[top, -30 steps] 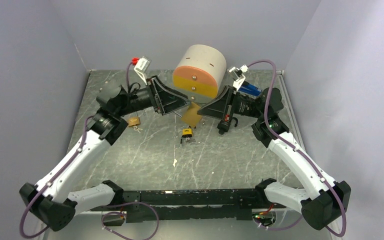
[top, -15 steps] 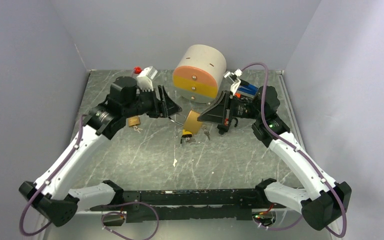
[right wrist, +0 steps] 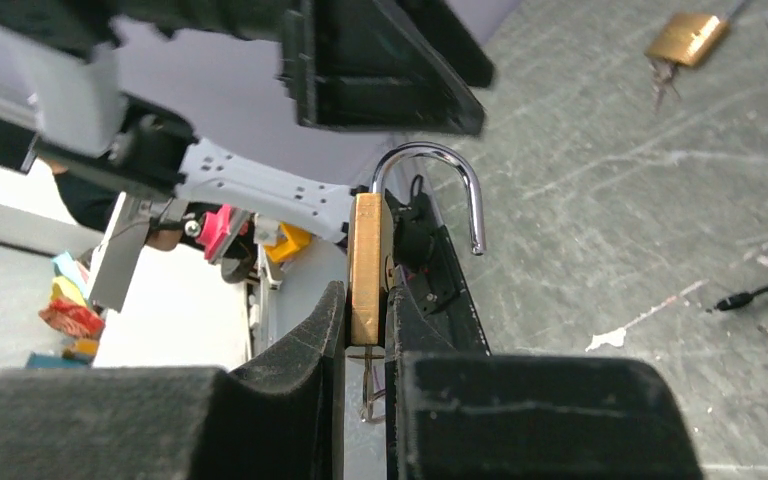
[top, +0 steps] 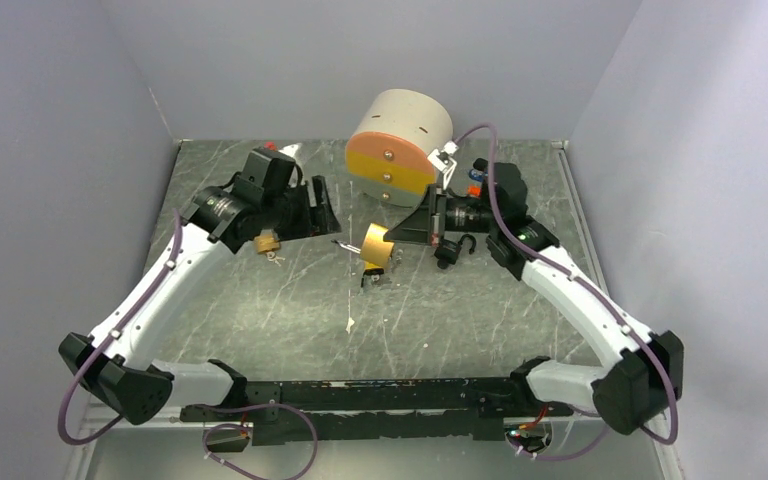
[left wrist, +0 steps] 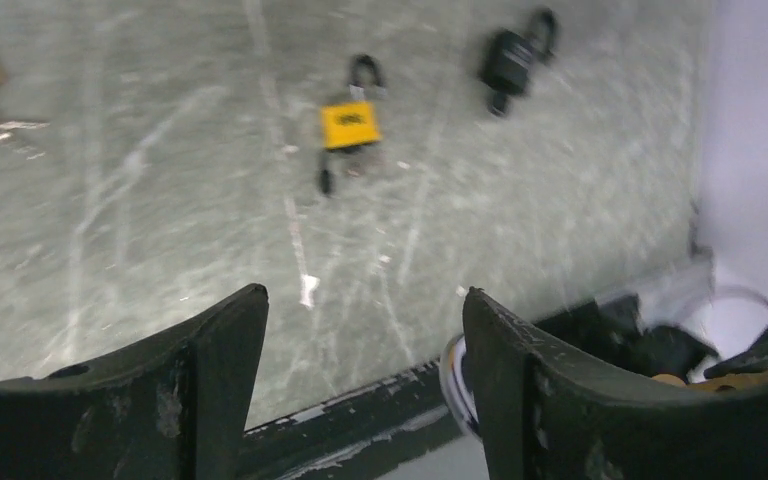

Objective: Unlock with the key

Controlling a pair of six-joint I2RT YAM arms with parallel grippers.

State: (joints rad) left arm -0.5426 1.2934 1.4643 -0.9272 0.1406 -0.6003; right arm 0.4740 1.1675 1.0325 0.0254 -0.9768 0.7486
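**Brass padlock raised in our right gripper, its shackle sprung**

We keep our right gripper (right wrist: 365, 330) clamped on the flat sides of the brass padlock (right wrist: 365, 265), which is held above the table (top: 460, 320) between the two arms. Gripping the body leaves the shackle (right wrist: 430, 155) free. One of its legs hangs clear of the body, so we judge the lock open. A thin metal piece (right wrist: 365, 372) under the body may be the key, but we cannot tell. Our left gripper (left wrist: 362, 300) hovers with its fingers wide apart and nothing between them. It faces down on the yellow padlock (left wrist: 349, 124) and the black padlock (left wrist: 510, 60), and seems free for whatever comes next.
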